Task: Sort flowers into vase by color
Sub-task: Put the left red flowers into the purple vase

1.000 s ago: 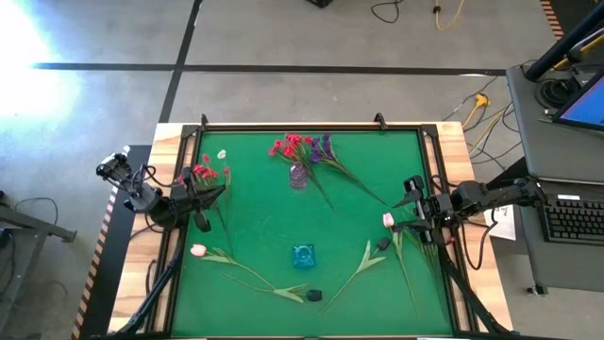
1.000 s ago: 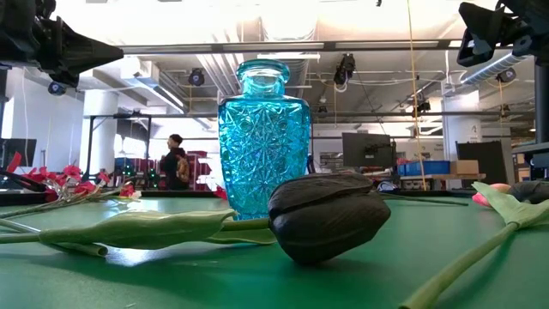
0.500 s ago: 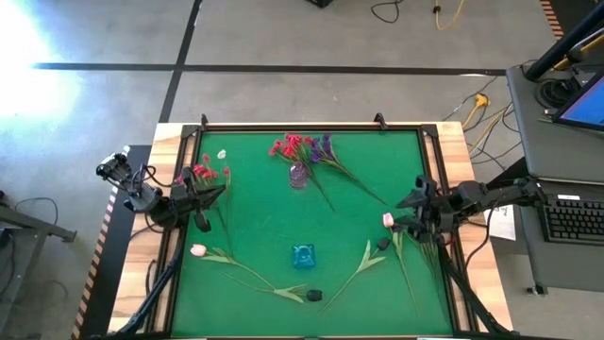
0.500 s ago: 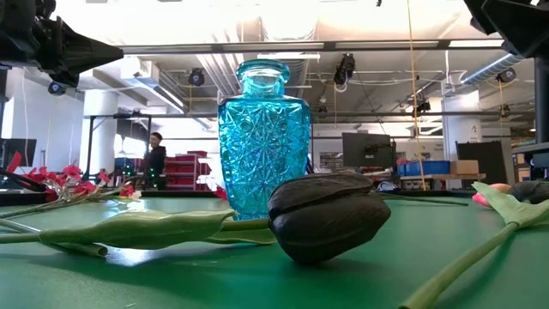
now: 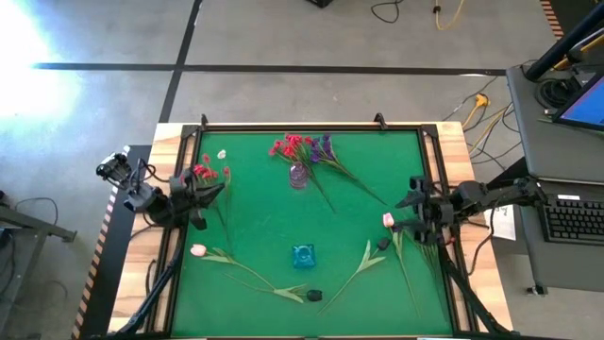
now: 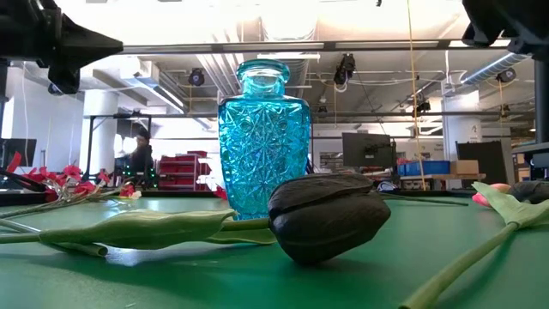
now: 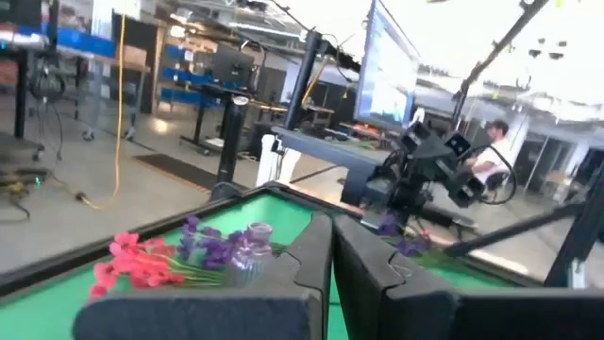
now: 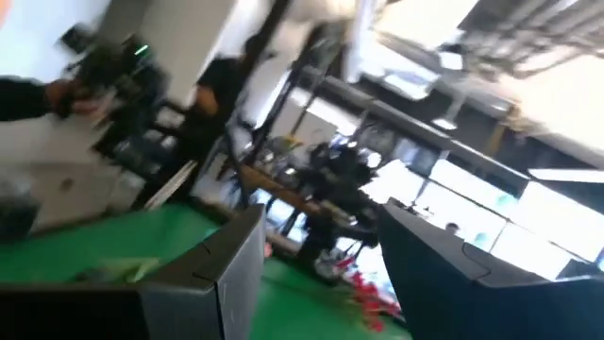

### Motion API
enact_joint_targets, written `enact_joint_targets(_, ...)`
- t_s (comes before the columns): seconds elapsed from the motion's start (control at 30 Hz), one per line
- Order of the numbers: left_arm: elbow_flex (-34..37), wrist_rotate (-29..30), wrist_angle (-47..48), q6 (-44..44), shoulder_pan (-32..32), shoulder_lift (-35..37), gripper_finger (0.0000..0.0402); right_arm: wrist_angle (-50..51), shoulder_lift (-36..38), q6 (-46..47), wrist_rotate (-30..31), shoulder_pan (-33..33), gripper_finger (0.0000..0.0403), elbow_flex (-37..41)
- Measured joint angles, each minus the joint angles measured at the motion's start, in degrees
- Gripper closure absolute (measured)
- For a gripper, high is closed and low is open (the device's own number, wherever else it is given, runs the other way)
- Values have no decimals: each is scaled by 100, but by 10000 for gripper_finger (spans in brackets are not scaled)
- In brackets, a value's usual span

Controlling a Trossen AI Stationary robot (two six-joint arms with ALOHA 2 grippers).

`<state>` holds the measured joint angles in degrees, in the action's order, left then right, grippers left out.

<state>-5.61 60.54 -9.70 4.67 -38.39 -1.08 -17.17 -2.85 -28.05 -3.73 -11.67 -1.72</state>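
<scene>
We keep the right gripper, jaws spread, at frame right above the pale pink tulip, ready for grasping; left gripper stays pressed together.

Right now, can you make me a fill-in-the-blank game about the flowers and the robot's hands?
1. The blue vase has ___ flowers in it.
2. The clear vase at the far side stands beside red and ___ flowers.
3. The left gripper has its fingers ___.
4. The right gripper has its fingers ___.

Missing words: no; purple; shut; open
</scene>
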Motion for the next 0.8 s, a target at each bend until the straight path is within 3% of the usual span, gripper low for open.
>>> enact_joint_targets(0.1,0,-5,-42,43,0,0,402,-757,-74,1008,547,7,204,0)
enact_joint_targets(0.23,0,-4,-490,42,4,-14,402,-1219,-216,2390,2366,7,204,-4)
enact_joint_targets(0.3,0,20,-578,40,6,-17,402,-1097,-286,2635,2856,10,204,-2)
enact_joint_targets(0.57,2,43,-1187,1493,208,-470,402,-1039,-363,2909,2730,7,204,-2)
enact_joint_targets(0.8,-107,-118,-1888,2440,674,-2095,402,-853,-363,3499,2728,7,204,-2)
